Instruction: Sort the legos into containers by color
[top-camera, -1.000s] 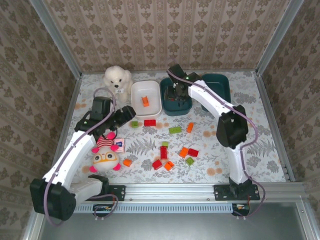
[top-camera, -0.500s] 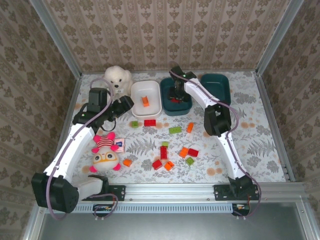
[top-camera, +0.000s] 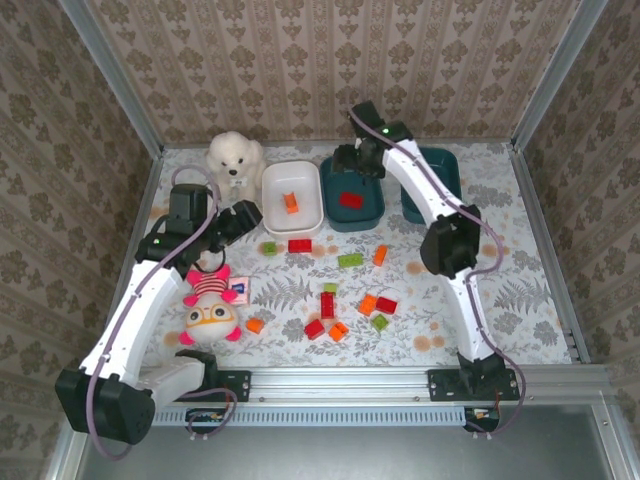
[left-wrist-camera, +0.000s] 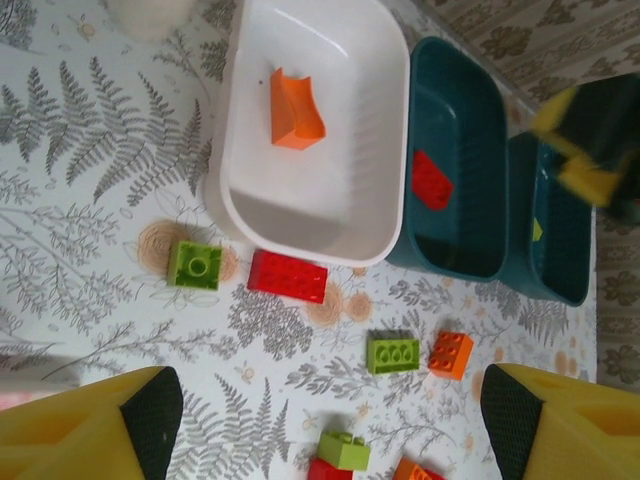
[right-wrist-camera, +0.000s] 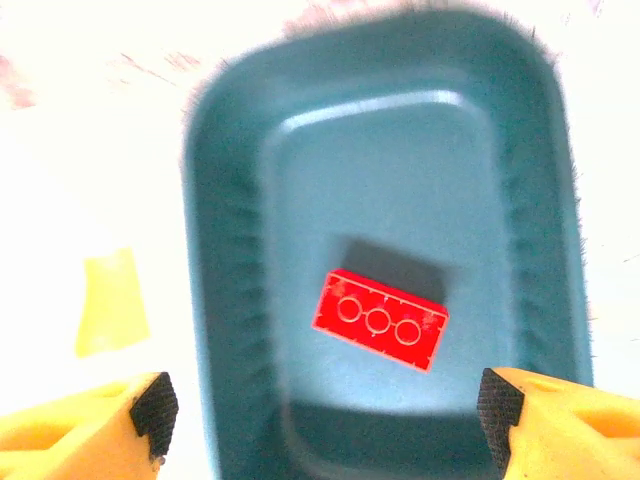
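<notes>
Our right gripper (right-wrist-camera: 325, 410) hangs spread and empty over the middle teal bin (right-wrist-camera: 225, 300), where a red brick (right-wrist-camera: 380, 320) lies. Our left gripper (left-wrist-camera: 330, 410), also spread, hovers above loose legos (left-wrist-camera: 393, 353) on the bench (left-wrist-camera: 90, 290). We judge them light, rigid and slick, so pinch the flat sides.

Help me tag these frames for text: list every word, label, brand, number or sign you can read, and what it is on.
No text can be read anywhere.
The small pink card beside the plush doll: any print is too small to read.
The red brick in the teal bin: studs blurred, no brand legible.
</notes>
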